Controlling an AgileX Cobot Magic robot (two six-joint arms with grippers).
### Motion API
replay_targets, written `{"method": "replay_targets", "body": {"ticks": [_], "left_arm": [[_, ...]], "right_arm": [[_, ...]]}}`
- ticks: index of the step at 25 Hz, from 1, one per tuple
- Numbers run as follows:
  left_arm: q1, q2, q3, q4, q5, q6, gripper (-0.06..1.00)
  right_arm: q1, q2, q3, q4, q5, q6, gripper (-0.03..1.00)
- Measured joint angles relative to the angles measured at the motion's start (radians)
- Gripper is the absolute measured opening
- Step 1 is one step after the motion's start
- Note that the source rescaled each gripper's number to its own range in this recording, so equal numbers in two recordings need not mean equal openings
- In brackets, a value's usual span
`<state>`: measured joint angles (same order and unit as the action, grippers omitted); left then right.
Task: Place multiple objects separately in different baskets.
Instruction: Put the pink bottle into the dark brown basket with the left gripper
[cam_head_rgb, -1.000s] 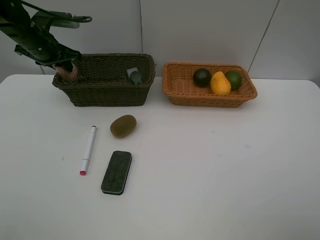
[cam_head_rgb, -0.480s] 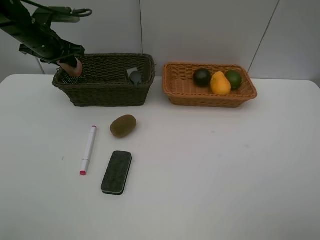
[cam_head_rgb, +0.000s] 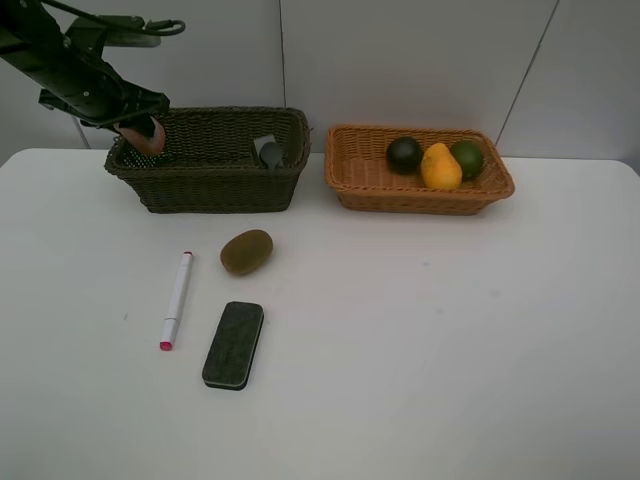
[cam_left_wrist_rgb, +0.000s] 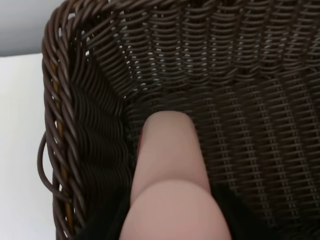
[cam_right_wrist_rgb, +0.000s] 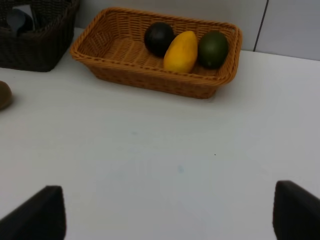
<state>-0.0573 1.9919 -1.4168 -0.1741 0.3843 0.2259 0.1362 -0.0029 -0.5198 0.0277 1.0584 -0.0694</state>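
Observation:
My left gripper is shut on the pink bottle, tilted over the left end of the dark basket. In the left wrist view the pink bottle points down into the dark basket's corner. A dark grey bottle lies at that basket's right end. The orange basket holds the mangosteen, mango and lime. The kiwi, white marker and black eraser lie on the table. My right gripper stands open above bare table, short of the orange basket.
The white table ends against a light wall behind both baskets. The two baskets stand side by side with a narrow gap between them. The kiwi shows at the edge of the right wrist view.
My left gripper has held the pink bottle almost still over the dark basket's left end. Nothing else has moved.

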Motion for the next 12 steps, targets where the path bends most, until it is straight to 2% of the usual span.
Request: {"method": "replay_targets", "body": {"ticks": [2,3,4,6,7,9,12], "left_arm": [[0.0,0.0,0.0,0.0,0.002,0.0,0.3],[0.0,0.0,0.0,0.0,0.0,0.004,0.34],[0.0,0.0,0.0,0.0,-0.002,0.007,0.47],[0.0,0.0,0.0,0.0,-0.021,0.007,0.79],[0.0,0.0,0.0,0.0,-0.031,0.007,0.88],[0.0,0.004,0.0,0.0,-0.044,0.008,0.96],[0.0,0.016,0.0,0.0,-0.047,0.008,0.99]], "right_arm": [[0.0,0.0,0.0,0.0,0.0,0.0,1.0],[0.0,0.0,0.0,0.0,0.0,0.0,1.0],[0.0,0.0,0.0,0.0,0.0,0.0,1.0],[0.0,0.0,0.0,0.0,0.0,0.0,1.0],[0.0,0.0,0.0,0.0,0.0,0.0,1.0],[0.0,0.0,0.0,0.0,0.0,0.0,1.0],[0.0,0.0,0.0,0.0,0.0,0.0,1.0]]}}
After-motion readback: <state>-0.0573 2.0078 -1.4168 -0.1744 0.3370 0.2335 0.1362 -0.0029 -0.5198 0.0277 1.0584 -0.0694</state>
